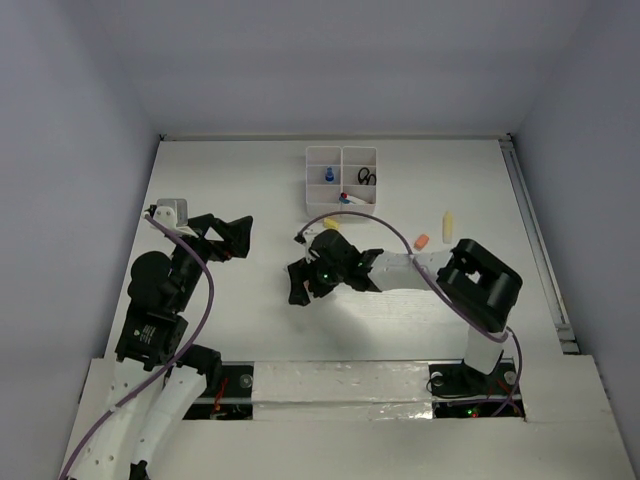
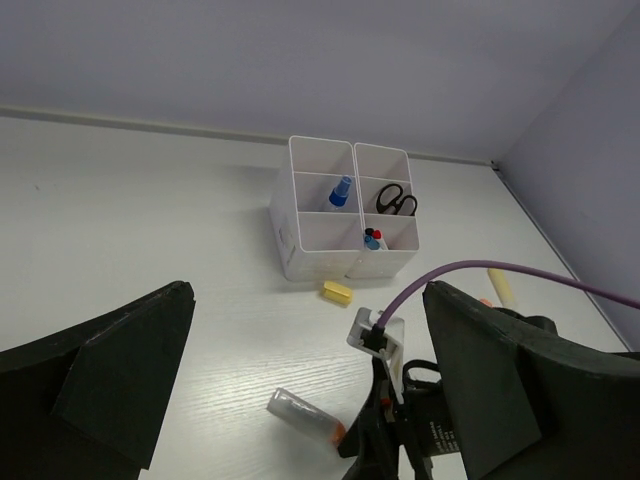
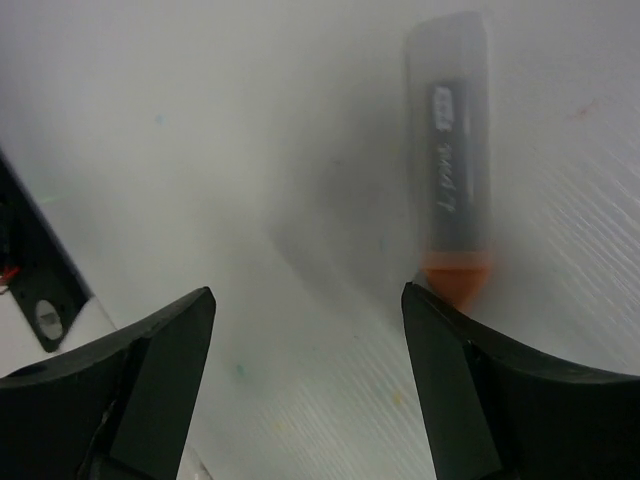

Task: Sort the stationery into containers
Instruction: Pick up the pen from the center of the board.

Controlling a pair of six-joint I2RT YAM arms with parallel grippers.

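Note:
The white organiser tray stands at the back centre and holds a blue-capped item, black scissors and capped pens. It also shows in the left wrist view. A yellow eraser lies just in front of it. An orange eraser and a cream tube lie to the right. A grey tube with an orange cap lies on the table just beyond my open right gripper, off its right finger. My left gripper is open and empty, at the left.
The right arm stretches across the middle of the table. Its purple cable arcs above it. A rail runs along the right table edge. Grey walls close in the back and sides.

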